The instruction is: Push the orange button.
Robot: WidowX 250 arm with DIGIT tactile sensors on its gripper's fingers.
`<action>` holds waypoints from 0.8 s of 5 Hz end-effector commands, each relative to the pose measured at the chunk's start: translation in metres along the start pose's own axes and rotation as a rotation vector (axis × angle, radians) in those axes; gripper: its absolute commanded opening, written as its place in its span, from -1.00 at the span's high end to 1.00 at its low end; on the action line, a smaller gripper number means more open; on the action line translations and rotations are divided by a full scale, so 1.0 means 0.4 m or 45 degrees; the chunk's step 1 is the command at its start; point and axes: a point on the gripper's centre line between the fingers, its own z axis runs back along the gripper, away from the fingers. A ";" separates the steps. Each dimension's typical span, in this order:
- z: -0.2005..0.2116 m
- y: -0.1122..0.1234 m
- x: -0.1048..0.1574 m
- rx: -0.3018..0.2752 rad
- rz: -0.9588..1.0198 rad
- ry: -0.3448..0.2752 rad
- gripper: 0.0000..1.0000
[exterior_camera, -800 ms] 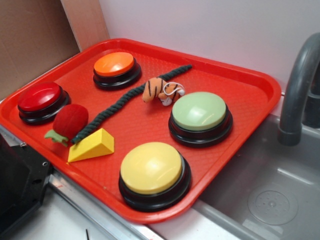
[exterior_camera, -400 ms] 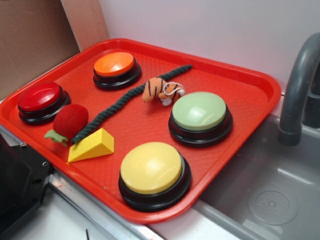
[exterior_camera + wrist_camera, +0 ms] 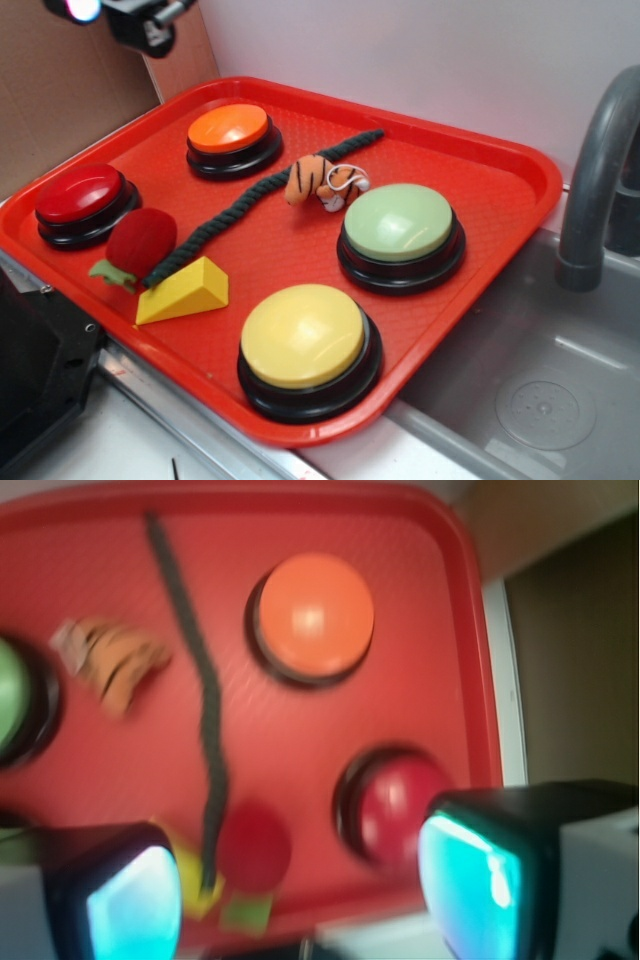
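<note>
From my seat the gripper hung high at the far left corner of the tray, only its lower end in the exterior view. In the wrist view its fingers stood spread wide, holding nothing.

The orange button sat at the tray's far left, untouched, with bare tray around it. The red button lay to its left and nearer the front; a dark rope ran diagonally past its right side, and a small tiger toy lay just beyond that rope. The wrist view was blurred, but the orange cap was plain near the top centre, while the red one sat partly behind the right finger.

My worry was the descent. As I judged it, the gripper was above the tray's left side, closer to the red button than the orange in the wrist picture, so a straight drop could have pressed the wrong cap. With the fingers that far apart, one pad might have caught the black base or slid off the glossy dome, giving a glancing push that never clicked. Coming in from the right risked dragging the rope or nudging the tiger. The blur also made fine alignment hard to trust.
</note>
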 end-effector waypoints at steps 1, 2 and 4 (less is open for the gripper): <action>-0.135 0.078 0.094 -0.225 0.019 -0.156 -1.00; -0.169 0.098 0.096 -0.126 0.010 -0.115 -1.00; -0.256 0.069 0.122 -0.154 -0.022 -0.076 -1.00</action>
